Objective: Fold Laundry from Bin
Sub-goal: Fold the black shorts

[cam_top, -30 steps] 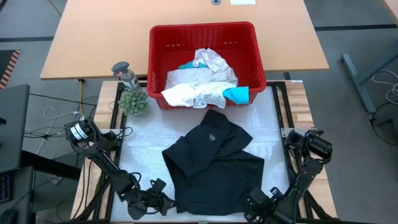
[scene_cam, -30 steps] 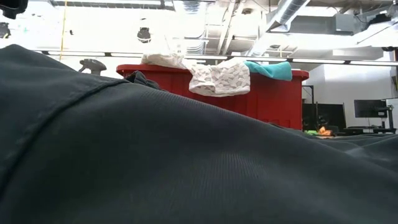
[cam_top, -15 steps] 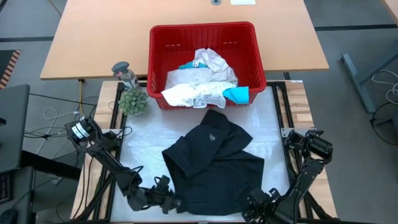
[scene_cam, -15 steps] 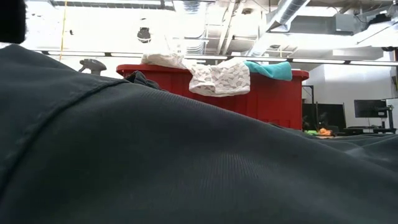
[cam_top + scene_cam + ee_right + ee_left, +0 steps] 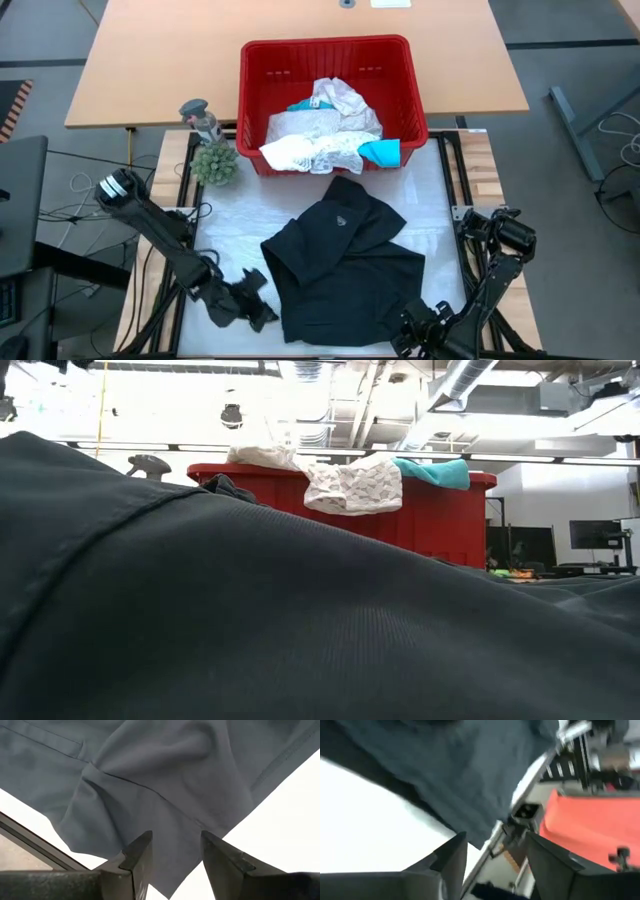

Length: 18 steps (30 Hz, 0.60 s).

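The black garment (image 5: 345, 265) lies spread and creased on the white table top, and fills the front of the low view (image 5: 300, 610). The red bin (image 5: 325, 45) stands at the far edge with white lacy laundry (image 5: 315, 140) and a teal piece (image 5: 380, 152) draped over its near rim. My left gripper (image 5: 258, 302) stands open just left of the garment's near left edge, with nothing between its fingers (image 5: 495, 852). My right gripper (image 5: 418, 335) is open at the garment's near right corner. In its wrist view (image 5: 172, 852) the cloth (image 5: 165, 785) shows beyond and between the fingers. My right gripper stands open at the black garment's near right corner (image 5: 172, 880), with the cloth lying flat on the table. I cannot tell whether its fingers touch the cloth.
A small green plant (image 5: 215, 162) and a grey object (image 5: 200, 118) stand at the far left, beside the bin. A wooden table (image 5: 150, 60) lies behind the bin. Bare white surface (image 5: 235, 230) is to the garment's left and right.
My left gripper went toward the black garment's near left edge, then drew back a little toward the far left, and its arm swung. The garment has stayed where it was.
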Each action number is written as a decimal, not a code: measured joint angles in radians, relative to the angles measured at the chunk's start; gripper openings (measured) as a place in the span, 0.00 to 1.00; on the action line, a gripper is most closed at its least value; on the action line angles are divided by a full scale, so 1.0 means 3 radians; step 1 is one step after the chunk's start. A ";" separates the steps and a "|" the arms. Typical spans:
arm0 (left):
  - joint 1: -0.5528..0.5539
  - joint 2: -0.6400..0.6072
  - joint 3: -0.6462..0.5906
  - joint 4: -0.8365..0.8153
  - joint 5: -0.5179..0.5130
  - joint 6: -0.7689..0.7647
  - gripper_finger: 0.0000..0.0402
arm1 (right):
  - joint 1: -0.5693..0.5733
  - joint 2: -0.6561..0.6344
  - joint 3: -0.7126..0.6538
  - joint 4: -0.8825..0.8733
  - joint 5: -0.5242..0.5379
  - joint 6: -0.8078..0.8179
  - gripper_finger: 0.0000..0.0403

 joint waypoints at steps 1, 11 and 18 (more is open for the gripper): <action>-0.0007 -0.0071 0.0001 -0.0167 -0.0082 -0.0096 0.50 | -0.0004 0.0000 0.0000 0.0000 0.0000 0.0000 0.47; -0.0046 0.0203 -0.0084 0.0115 -0.0280 -0.0819 0.61 | -0.0061 -0.0002 0.0000 -0.0001 0.0003 0.0009 0.47; -0.0065 0.0493 -0.0084 0.0347 -0.0275 -0.1111 0.62 | -0.0061 -0.0004 0.0000 -0.0001 0.0005 0.0008 0.47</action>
